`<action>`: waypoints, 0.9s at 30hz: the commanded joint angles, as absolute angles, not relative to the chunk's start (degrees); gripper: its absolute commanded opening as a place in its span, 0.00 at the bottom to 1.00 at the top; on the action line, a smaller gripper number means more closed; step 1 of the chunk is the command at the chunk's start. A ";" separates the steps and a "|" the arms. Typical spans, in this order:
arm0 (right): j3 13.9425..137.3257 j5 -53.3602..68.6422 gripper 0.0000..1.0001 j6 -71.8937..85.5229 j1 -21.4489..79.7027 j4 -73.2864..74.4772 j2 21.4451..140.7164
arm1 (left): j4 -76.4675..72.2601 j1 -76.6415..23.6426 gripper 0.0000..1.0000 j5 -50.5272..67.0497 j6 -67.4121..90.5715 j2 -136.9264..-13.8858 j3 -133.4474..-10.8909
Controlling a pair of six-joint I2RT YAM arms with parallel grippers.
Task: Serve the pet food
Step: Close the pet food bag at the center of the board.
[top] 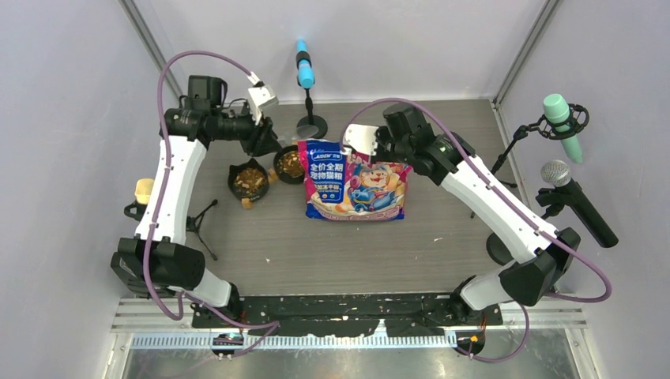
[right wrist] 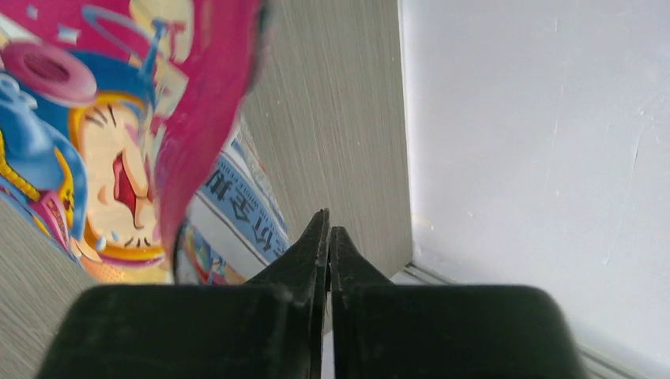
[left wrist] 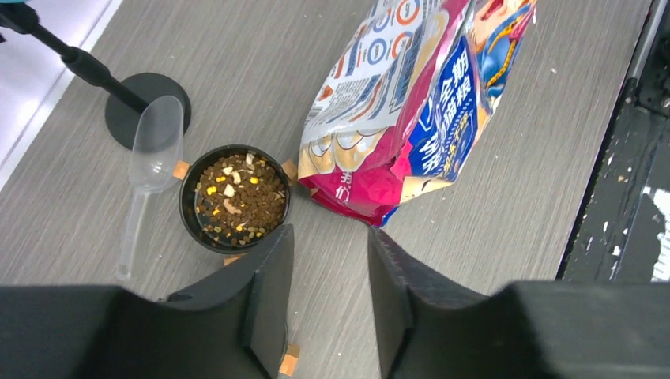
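**Kibble served in two bowls left of the printed bag, both arms at the bag's far end**

The pet food [left wrist: 237,197] fills the nearer bowl [left wrist: 188,212], which stands just left of the pet-food bag [left wrist: 419,103]. A second bowl [top: 232,180], further left of the bag, holds more. A clear plastic scoop [left wrist: 154,154] lies on the desk [top: 355,253] just beyond the nearer bowl from the bag. The left gripper [left wrist: 328,253] hangs near the bag's far left corner, jaws released with nothing between them. The right gripper [right wrist: 328,225] is close by the bag's far right corner, jaws clenched together on nothing.
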State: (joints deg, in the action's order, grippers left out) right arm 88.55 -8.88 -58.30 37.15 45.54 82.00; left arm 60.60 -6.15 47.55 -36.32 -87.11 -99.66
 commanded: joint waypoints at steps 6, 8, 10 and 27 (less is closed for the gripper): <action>98.40 -5.87 0.50 -45.15 37.62 39.56 84.29 | 62.63 -6.24 0.57 56.83 -33.59 -84.62 -107.36; 99.52 -3.01 0.56 -43.32 37.66 38.99 84.28 | 61.42 -6.45 0.60 60.42 -33.18 -85.01 -106.78; 100.68 1.65 0.60 -41.97 37.64 39.08 83.99 | 58.05 -7.40 0.62 61.22 -31.22 -85.40 -105.02; 101.74 20.80 0.84 -36.97 37.68 37.05 89.21 | 48.15 -12.85 0.66 52.75 -28.33 -92.42 -101.41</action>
State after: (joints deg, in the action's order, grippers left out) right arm 99.00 18.52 -39.59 37.45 39.42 85.93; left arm 51.29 -12.99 50.46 -28.64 -92.66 -101.34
